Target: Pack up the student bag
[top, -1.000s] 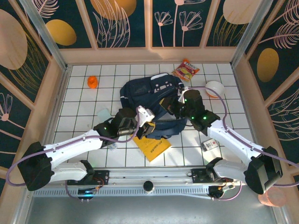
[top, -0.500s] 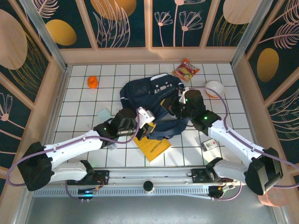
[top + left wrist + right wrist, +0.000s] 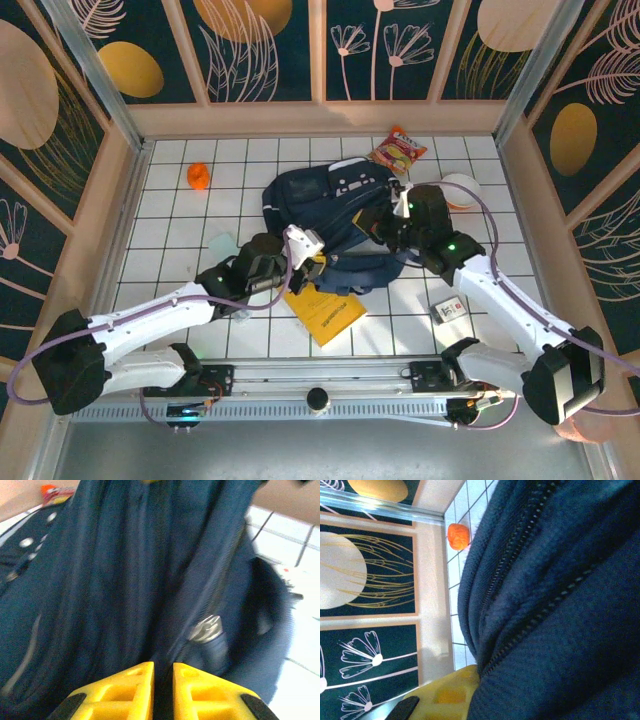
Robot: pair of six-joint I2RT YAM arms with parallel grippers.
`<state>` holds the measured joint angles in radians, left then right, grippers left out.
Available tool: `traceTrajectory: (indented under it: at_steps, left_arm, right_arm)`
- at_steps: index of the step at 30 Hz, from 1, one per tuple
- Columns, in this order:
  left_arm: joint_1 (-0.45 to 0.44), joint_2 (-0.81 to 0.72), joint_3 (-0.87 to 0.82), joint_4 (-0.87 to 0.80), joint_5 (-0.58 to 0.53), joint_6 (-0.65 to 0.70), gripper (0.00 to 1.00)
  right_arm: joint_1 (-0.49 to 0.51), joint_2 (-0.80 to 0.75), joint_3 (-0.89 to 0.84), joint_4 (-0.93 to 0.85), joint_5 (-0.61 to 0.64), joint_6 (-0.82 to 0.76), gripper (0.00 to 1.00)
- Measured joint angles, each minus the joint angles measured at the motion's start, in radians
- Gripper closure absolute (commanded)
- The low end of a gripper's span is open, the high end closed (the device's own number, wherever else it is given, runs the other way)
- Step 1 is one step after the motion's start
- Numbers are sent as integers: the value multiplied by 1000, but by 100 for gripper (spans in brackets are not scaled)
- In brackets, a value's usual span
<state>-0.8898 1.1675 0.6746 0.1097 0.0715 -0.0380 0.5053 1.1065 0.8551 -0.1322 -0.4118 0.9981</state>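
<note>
One bag (image 3: 320, 200) lies mid-desk (image 3: 180, 215), between two arms. Left gripper (image 3: 162, 666) sits at the bag's near edge, almost closed, with a fold of bag fabric in the narrow gap. Right gripper (image 3: 388, 225) is at the bag's right side, closed, with bag fabric pinched against its yellow finger. One orange ball (image 3: 198, 176) lies far left, well apart. One snack packet (image 3: 398, 150) lies just behind the bag and one white bowl (image 3: 465, 185) to its right. One yellow envelope (image 3: 325, 312) is partly under the bag's near edge. One small box (image 3: 450, 310) is near the right arm.
</note>
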Motion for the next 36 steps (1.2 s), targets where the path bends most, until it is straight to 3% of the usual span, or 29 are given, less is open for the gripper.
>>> traceTrajectory:
  at_steps: [6,13,24,31,36]
  left_arm:
    - [25,-6,-19,-32,39,30,53]
    - [25,-79,-11,-43,130,43,55]
    - [-129,50,204,-194,-141,-282,52]
    - [-176,105,240,-277,-233,-362,50]
    - [-180,131,259,-323,-273,-374,62]
  right_arm:
    - [5,-11,9,22,9,10,100]
    - [39,-11,9,66,68,40,100]
    - [73,-12,9,77,155,75,100]
    - [74,-12,9,82,174,82,100]
    - [75,-12,9,74,180,81,100]
